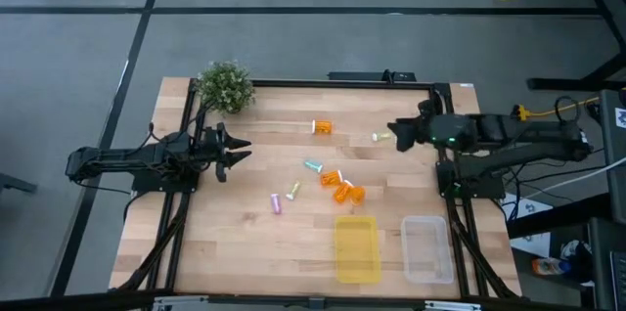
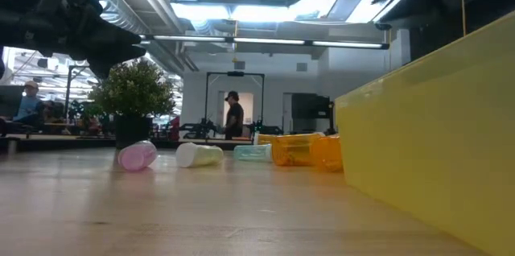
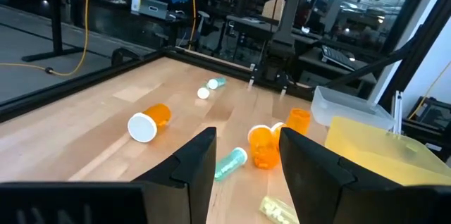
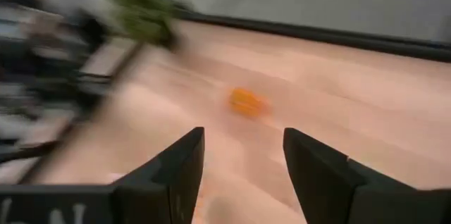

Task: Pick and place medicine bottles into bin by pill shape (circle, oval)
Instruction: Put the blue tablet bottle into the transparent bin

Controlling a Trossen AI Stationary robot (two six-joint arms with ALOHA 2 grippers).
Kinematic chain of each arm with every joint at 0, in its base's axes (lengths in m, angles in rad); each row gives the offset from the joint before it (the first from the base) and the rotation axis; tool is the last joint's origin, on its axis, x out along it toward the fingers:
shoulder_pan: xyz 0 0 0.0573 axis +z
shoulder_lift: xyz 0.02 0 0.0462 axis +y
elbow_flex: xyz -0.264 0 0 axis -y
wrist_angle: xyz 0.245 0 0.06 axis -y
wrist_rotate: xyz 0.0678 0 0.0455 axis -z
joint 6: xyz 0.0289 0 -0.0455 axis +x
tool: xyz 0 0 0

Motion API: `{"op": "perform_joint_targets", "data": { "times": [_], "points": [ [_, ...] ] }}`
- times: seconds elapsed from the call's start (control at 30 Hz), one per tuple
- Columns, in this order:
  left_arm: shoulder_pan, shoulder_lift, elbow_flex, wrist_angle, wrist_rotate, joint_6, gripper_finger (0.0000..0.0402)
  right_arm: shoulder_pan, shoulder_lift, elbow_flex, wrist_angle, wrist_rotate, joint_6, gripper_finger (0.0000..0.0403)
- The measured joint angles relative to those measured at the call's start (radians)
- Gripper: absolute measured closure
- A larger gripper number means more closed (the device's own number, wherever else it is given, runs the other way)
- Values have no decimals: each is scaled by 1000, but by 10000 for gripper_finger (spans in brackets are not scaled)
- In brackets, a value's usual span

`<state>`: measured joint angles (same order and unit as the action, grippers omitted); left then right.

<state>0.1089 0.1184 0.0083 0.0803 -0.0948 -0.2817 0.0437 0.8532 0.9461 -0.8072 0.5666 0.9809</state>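
Note:
Several small medicine bottles lie on their sides mid-table: an orange one [image 1: 322, 127], a pale green-capped one [image 1: 380, 137], a teal-capped one [image 1: 313, 166], a cluster of three orange ones [image 1: 342, 190], a yellow-capped one [image 1: 291, 192] and a purple one [image 1: 277, 203]. My left gripper [image 1: 235, 150] is open and empty at the table's left, its fingers [image 3: 201, 157] pointing at the bottles. My right gripper [image 1: 396, 133] is open and empty at the far right, just right of the green-capped bottle. In its wrist view [image 4: 243, 160] the far orange bottle [image 4: 246, 102] lies ahead.
A yellow bin [image 1: 357, 247] and a clear bin [image 1: 426, 247] stand side by side at the near right edge. A leafy green plant [image 1: 225, 86] stands at the far left corner. Bare wood lies at the near left. People show in the room beyond the table [image 2: 233, 115].

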Motion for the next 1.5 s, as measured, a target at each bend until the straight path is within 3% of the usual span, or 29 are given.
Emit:
{"op": "perform_joint_targets", "data": {
  "times": [0.17, 0.37, 0.5, 0.6, 0.9, 1.5],
  "points": [
    [0, 0, 0, 0, 0, 0, 253, -65, 164, 193, -395, -13, 175, 206],
    [0, 0, 0, 0, 0, 0, 253, -222, 296, 237, -584, -261, 201, 206],
    [0, 0, 0, 0, 0, 0, 253, -341, 353, 186, -593, -415, 74, 206],
    [0, 0, 0, 0, 0, 0, 253, -416, 391, 144, -577, -455, -32, 206],
    [0, 0, 0, -3, 0, 0, 253, -561, 484, 14, -359, -463, -318, 206],
    [0, 0, 0, -47, -1, 2, 253, -624, 757, -20, -262, -469, -613, 206]
  ]
}}
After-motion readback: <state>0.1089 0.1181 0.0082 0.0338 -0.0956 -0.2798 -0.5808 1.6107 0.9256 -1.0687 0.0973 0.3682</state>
